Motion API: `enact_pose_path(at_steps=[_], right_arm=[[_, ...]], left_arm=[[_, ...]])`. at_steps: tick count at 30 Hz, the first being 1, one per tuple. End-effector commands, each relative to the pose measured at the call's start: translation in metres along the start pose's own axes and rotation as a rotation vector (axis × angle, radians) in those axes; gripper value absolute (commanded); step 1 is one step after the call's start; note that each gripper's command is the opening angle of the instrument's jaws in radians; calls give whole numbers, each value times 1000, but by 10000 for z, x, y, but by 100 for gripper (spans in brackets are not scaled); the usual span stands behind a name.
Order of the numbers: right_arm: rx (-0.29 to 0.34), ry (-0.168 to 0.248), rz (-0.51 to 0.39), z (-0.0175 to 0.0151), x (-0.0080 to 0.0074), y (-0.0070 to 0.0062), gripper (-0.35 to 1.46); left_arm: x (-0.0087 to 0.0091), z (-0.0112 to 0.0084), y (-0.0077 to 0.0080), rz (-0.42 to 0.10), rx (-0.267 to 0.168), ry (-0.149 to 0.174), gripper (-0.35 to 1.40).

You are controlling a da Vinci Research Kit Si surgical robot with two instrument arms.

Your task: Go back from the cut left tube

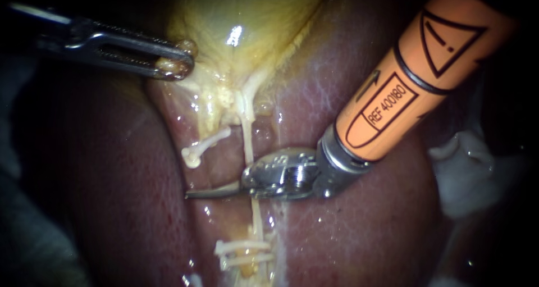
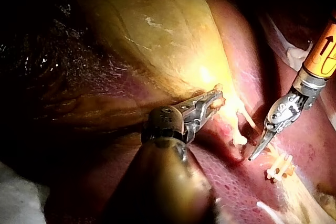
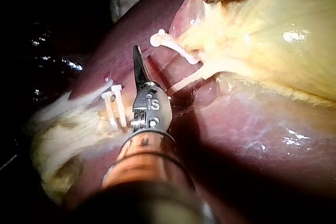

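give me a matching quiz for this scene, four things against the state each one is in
1 left instrument
2 right instrument
3 cut left tube
4 gallbladder

a yellow and glistening
b jaws shut, holding nothing
c jaws shut on the gallbladder
d free end carries a white clip

Pairs: 1-c, 2-b, 3-d, 4-a
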Motion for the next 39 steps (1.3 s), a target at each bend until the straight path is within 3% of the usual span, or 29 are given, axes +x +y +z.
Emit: enact_pose_path(at_steps=[1, 2, 4, 13, 17, 20, 25, 29, 39], right_arm=[[2, 18, -7, 2, 0, 0, 52], [7, 31, -11, 6, -1, 0, 93], [15, 47, -16, 12, -2, 0, 114], [20, 57, -28, 9, -4, -7, 140], [-60, 63, -95, -18, -8, -19, 143], [-141, 24, -176, -46, -11, -25, 143], [-256, -113, -262, -95, -12, -28, 143], [-320, -183, -314, -128, -9, -27, 143], [-446, -227, -342, -176, -2, -25, 145]], left_arm=[[0, 0, 0, 0, -1, 0, -35], [0, 0, -1, 0, -1, 0, -35], [0, 0, -1, 1, -1, 0, -35], [0, 0, -2, 1, -1, -1, -35], [0, -1, -3, 1, -2, -1, -35], [0, -1, -3, 1, -2, -1, -35], [0, -1, -4, 1, -2, -1, -35], [0, -1, -4, 1, -2, -1, -35], [0, 1, -4, 1, -1, 0, -35]])
